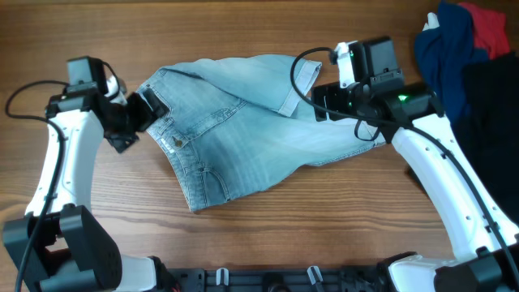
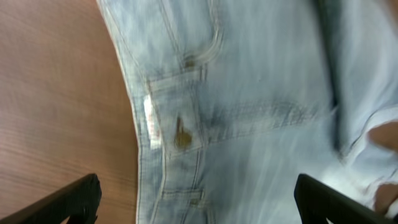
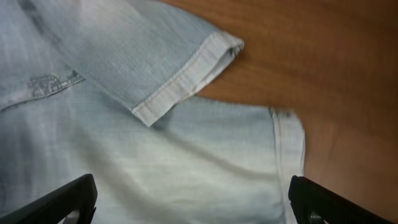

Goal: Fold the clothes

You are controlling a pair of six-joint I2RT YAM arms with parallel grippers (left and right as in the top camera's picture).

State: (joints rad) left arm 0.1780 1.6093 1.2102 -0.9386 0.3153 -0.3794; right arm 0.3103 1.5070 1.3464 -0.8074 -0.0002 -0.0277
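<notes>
The overhead view hides part of the denim shorts: their far leg hem runs under the right gripper and its arm, and the fingertips of that gripper show at its left end. The left wrist picture is blurred, so the fine stitching there is hard to read. At the table's upper right corner a heap of dark navy, red and black garments is cut off by the frame edge, so their shapes cannot be told. The shorts lie flat in the middle of the table, well apart from that heap. They are pale, faded blue, with the waistband toward the left gripper and the leg openings toward the right one. One leg is turned over on top of the other, its stitched hem band lying slantwise across the cloth below. A brass-coloured button sits on the waistband, and a small stitched patch shows by a seam. Both grippers hang well above the denim with their fingers spread wide: the left fingers and the right fingers stand at opposite corners of their wrist views and pinch nothing.
</notes>
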